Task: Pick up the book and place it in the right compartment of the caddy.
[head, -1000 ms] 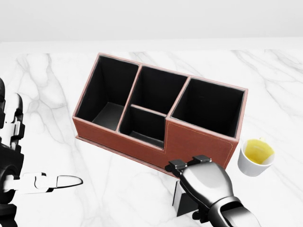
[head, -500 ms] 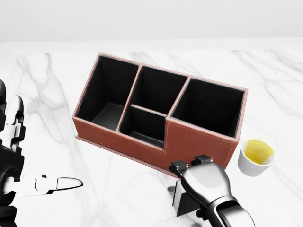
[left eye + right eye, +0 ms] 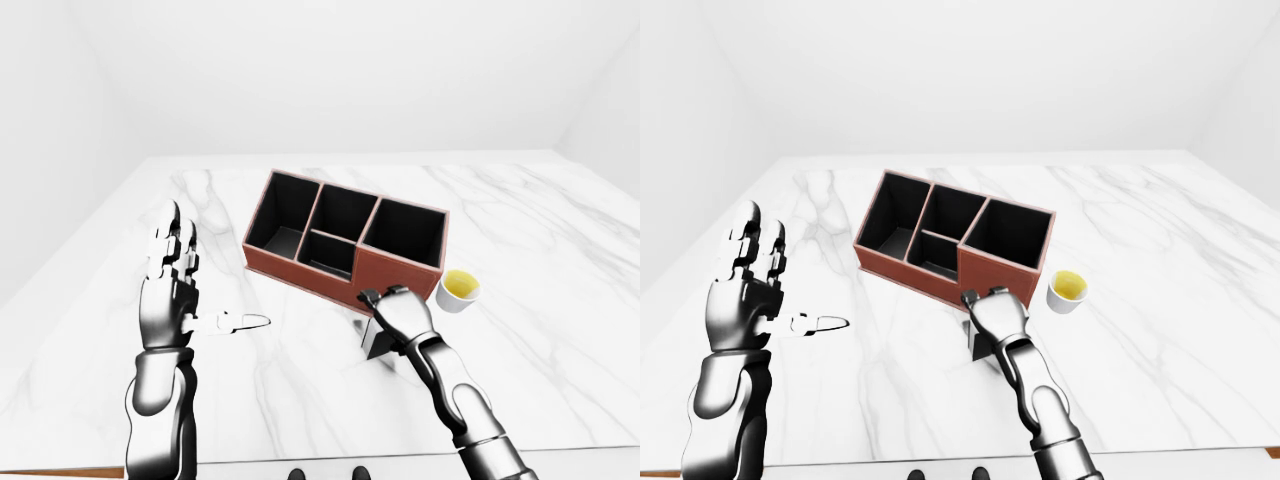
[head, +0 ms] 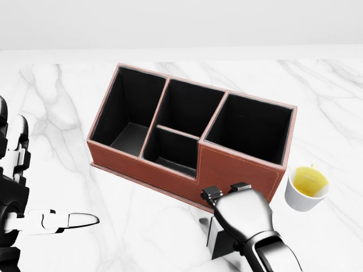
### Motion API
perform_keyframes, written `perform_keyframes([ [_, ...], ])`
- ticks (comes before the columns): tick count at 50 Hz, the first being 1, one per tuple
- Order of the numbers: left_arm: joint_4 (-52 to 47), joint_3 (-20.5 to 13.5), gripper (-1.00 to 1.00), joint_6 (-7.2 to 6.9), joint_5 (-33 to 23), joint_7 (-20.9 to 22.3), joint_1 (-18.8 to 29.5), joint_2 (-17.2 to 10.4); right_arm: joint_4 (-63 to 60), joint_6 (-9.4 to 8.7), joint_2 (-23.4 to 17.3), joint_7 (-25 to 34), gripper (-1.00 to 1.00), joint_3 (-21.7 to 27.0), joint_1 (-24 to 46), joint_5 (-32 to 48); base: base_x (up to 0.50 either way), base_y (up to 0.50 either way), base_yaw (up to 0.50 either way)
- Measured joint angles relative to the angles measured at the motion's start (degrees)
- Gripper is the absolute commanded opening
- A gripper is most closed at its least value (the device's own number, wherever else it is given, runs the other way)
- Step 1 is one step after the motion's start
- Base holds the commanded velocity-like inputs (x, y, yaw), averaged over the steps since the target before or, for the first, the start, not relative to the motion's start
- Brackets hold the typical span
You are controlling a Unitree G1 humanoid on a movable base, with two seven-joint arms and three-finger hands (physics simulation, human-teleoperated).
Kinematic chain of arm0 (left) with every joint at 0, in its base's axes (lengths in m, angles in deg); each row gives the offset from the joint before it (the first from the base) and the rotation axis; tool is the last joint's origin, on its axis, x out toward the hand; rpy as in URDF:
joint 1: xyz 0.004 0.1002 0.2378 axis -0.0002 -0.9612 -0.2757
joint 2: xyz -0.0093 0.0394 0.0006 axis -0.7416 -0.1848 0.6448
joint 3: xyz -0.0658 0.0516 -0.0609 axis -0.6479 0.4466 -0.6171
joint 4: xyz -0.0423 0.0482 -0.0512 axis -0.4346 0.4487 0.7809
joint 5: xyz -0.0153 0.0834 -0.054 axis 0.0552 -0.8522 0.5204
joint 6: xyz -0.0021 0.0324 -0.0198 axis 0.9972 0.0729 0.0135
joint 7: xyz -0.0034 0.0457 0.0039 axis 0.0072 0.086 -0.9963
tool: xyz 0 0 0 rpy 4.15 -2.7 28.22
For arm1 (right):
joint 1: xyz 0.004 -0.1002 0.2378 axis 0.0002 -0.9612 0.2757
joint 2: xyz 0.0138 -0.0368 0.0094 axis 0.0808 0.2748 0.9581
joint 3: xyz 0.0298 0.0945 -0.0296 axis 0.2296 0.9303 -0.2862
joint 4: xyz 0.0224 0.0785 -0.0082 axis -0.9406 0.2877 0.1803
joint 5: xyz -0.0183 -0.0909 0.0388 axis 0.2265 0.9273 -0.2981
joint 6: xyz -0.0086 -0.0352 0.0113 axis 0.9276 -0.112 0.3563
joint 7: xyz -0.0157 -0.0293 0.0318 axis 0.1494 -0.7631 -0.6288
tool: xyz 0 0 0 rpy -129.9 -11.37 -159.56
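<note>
The brown caddy (image 4: 238, 170) stands tilted on the white marble table (image 4: 85, 113), its large right compartment (image 4: 249, 127) open and dark inside. The book (image 4: 220, 241), small and dark with a pale page edge, stands upright on the table just below the caddy's lower wall. My right hand (image 4: 226, 192) lies over the book's top with its fingers curled round it; the thumb is hidden. My left hand (image 3: 190, 288) is raised at the left, fingers spread, thumb pointing right, holding nothing.
A white cup (image 4: 306, 187) of yellow liquid stands right of the caddy, close to my right hand. The caddy's left (image 4: 127, 113) and two middle compartments hold nothing that I can see. The table's near edge (image 3: 300, 462) lies below my arms.
My right hand has shifted slightly over the book and its fingertips sit a little higher in the head view. The book and the left hand have barely moved.
</note>
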State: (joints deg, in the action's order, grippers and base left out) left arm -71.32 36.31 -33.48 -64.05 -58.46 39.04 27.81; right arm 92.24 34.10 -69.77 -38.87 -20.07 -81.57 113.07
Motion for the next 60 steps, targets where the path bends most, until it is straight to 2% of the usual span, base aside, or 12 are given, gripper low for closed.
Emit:
perform_keyframes([
  [2, 0.0, 0.0, 1.00, 0.00, 0.0, 0.0, 0.0, 0.0, 0.2, 0.00, -0.1, -0.3, 0.22, -0.1, 0.1, 0.2, 0.00, 0.00, 0.00],
  [3, 0.0, 0.0, 1.00, -0.02, 0.0, 0.0, 0.0, 0.0, 0.4, 0.00, -0.1, -0.6, -0.02, -0.1, 0.1, 0.2, 0.00, 0.00, 0.00],
  [6, -0.2, 0.0, 1.00, -0.04, 0.0, 0.0, -0.1, 0.0, 1.4, 0.01, -0.2, -0.6, -1.00, -0.1, 0.0, 0.4, 0.00, 0.00, 0.00],
  [32, -0.6, 0.1, 1.00, 0.27, 0.1, 0.2, -0.7, 0.3, 2.1, -0.04, -0.4, -0.5, -1.00, 0.2, -1.2, -0.4, 0.00, 0.00, 0.00],
  [39, -0.8, 0.2, 1.00, 0.29, 0.1, 0.3, -0.9, 0.4, -1.9, 0.00, 0.0, 3.8, -1.00, 1.1, -2.4, -2.4, 0.00, 0.00, 0.00],
  [60, -1.1, 0.3, 1.00, 0.49, 0.3, 0.5, -1.4, 0.6, -21.7, 0.00, 2.5, 19.8, -1.00, 3.3, -2.3, -15.0, 0.00, 0.00, 0.00],
])
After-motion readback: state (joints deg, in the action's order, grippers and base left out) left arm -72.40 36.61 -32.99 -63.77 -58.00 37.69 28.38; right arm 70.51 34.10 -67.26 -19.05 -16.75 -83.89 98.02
